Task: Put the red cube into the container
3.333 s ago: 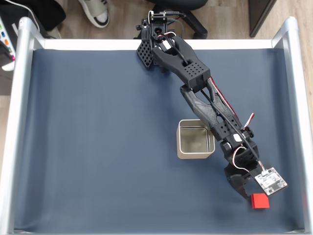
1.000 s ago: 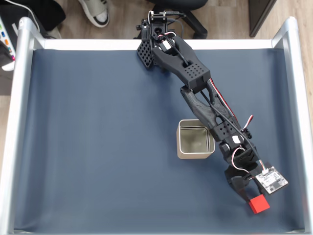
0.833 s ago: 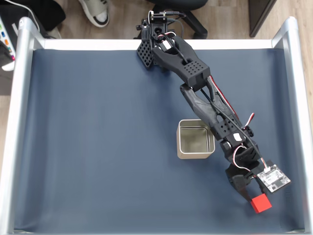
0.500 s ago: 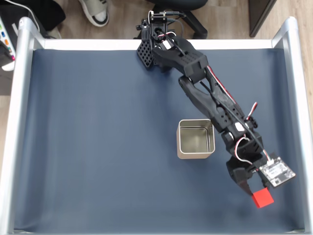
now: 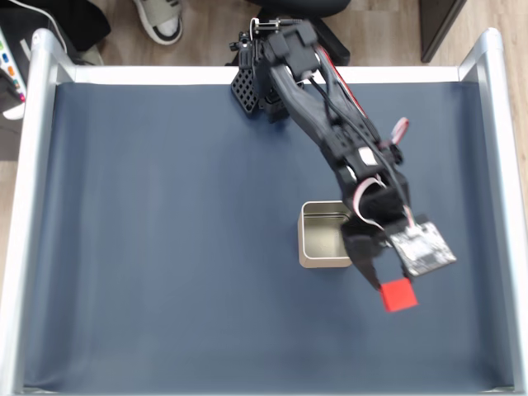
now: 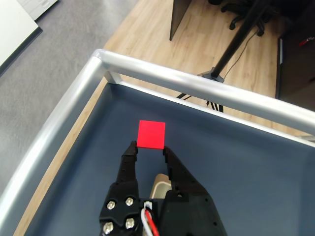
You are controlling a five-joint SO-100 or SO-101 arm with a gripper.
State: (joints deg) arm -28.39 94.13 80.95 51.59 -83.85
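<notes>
My gripper (image 5: 388, 285) (image 6: 150, 148) is shut on the red cube (image 5: 398, 294) (image 6: 151, 133) and holds it up off the dark blue mat. The cube sticks out past the fingertips. In the fixed view it hangs just to the lower right of the container (image 5: 323, 235), a square silvery tin with a pale inside, standing upright near the middle of the mat. The arm crosses the tin's right edge and hides part of it. In the wrist view a pale corner of the container (image 6: 160, 183) peeks out between the fingers.
A silver metal rail (image 5: 33, 206) (image 6: 197, 86) frames the mat on the left, right and far sides. The arm's base (image 5: 260, 58) stands at the far edge. Beyond the rail are wooden floor, chair legs (image 5: 330, 37) and a person's shoe (image 5: 161, 18).
The gripper closed on the red cube near the lower right of the mat, lifted it, and swung up and to the left toward the container. The arm has folded back.
</notes>
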